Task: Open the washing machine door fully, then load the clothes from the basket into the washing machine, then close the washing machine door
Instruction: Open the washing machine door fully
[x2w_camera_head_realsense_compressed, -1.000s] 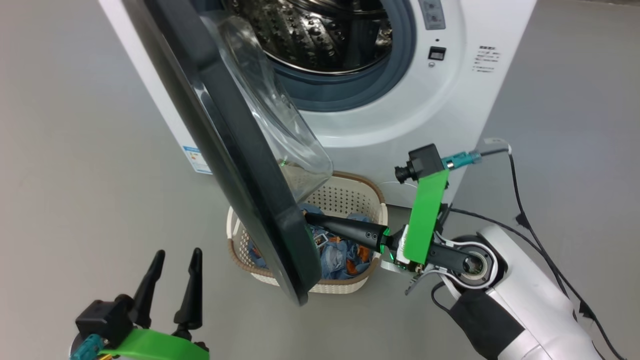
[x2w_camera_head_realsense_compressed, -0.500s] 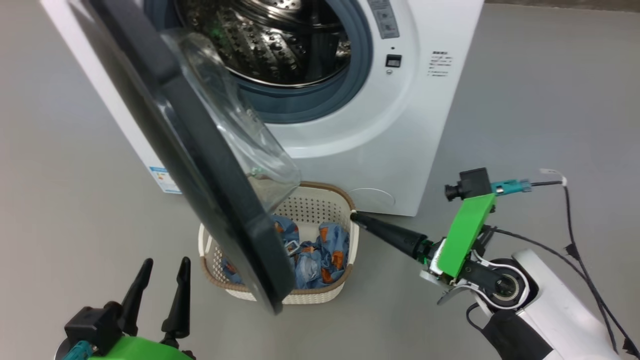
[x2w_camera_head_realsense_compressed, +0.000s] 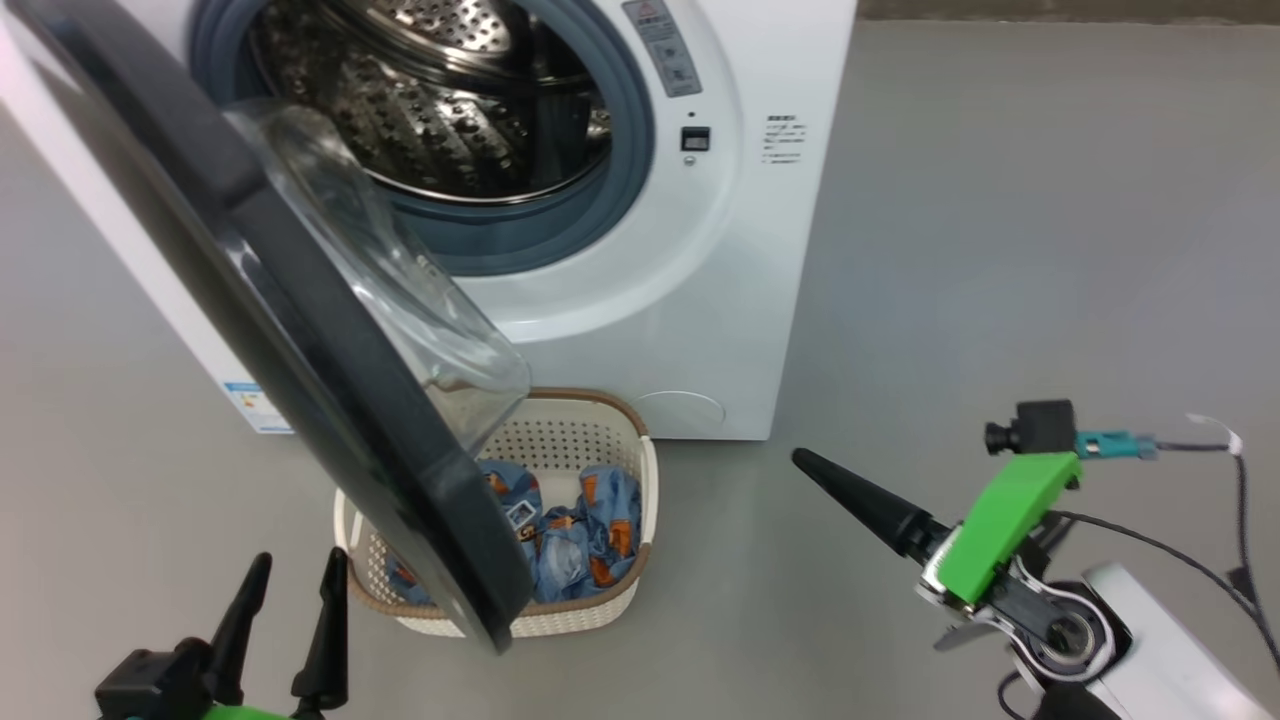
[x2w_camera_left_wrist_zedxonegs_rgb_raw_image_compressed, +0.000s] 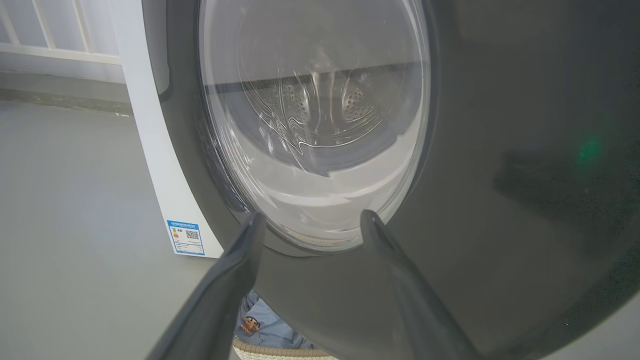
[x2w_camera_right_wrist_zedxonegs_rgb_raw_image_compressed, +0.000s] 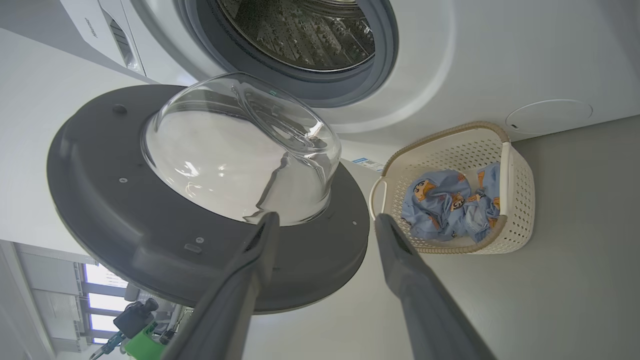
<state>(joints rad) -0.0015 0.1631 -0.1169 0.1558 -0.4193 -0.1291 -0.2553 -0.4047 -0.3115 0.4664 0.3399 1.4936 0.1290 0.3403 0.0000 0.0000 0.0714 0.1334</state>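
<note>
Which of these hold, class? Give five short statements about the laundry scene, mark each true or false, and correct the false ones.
1. The washing machine door stands open. True.
2. The clothes are in the washing machine. False: they lie in the basket.
3. The right claw is open and empty. True.
4. The left claw grips the door. False: it is open, holding nothing.
5. The basket sits on the machine. False: it stands on the floor before the washing machine.

No wording is legible. The washing machine bears a blue label sticker with a QR code, tiny black print on its front, and a grey strip with a red triangle.
</note>
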